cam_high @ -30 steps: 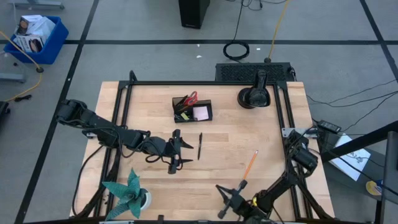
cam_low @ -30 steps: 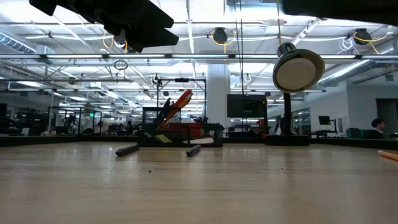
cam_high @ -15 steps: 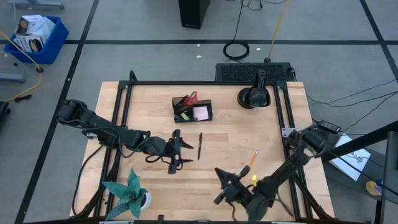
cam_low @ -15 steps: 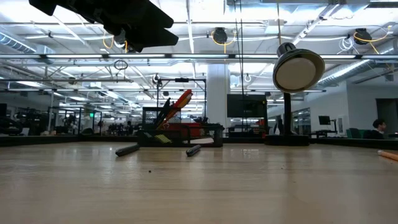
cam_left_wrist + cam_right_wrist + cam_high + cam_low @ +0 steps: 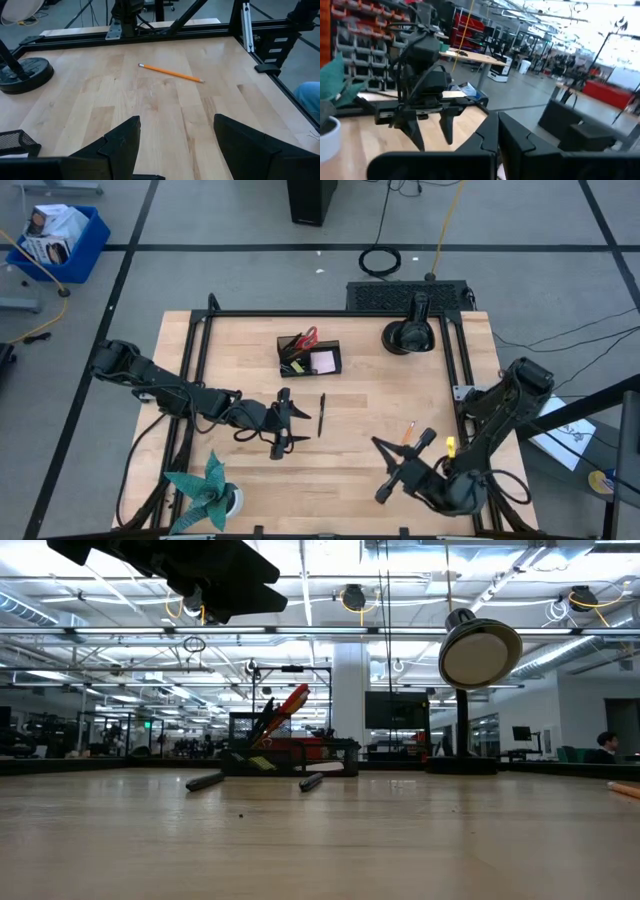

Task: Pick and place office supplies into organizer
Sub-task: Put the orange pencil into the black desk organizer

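Your left gripper (image 5: 284,425) hangs released, left of centre, beside the thin black pen (image 5: 322,415). Your right gripper (image 5: 402,463) is clenched empty at lower right over the orange pencil (image 5: 407,433). The small black rectangular organizer (image 5: 309,356) sits upper centre on the wooden surface (image 5: 370,395).

1. The organizer (image 5: 15,142) is cut off at the left wrist picture's edge; only a mesh corner shows.
2. In the low view the pencil (image 5: 624,789) is cut by the edge.
3. From above, the right arm covers part of the pencil (image 5: 407,432).
4. The organizer's (image 5: 309,357) small contents include red-handled scissors.
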You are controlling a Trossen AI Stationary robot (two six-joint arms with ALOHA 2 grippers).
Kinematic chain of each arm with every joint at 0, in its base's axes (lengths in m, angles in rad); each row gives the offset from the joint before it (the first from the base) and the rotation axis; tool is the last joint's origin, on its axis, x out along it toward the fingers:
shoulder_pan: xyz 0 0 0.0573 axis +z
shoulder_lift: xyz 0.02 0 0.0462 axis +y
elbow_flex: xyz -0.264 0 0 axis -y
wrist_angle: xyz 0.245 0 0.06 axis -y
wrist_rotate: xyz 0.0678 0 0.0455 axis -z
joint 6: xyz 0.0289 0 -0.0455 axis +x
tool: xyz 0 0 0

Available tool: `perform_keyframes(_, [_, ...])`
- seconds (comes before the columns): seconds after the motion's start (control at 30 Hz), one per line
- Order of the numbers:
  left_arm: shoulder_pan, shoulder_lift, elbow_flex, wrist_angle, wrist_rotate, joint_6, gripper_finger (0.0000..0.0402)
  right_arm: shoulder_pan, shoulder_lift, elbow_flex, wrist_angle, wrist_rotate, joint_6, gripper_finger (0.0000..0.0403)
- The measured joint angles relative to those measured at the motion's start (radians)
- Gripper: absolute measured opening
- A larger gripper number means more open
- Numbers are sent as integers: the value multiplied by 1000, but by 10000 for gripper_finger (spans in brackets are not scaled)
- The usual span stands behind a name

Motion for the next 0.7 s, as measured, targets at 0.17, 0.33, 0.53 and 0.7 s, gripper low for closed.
perform_keyframes(0.17, [0,0,0,0,0,-1,257,23,1,-101,-4,-6,162,0])
perform_keyframes(0.33, [0,0,0,1,0,-3,257,71,-1,-231,35,-148,357,0])
perform_keyframes(0.53, [0,0,0,3,0,-3,257,119,-5,-414,249,-634,592,0])
perform_keyframes(0.7, [1,0,0,11,0,-4,257,108,-5,-552,425,-503,670,0])
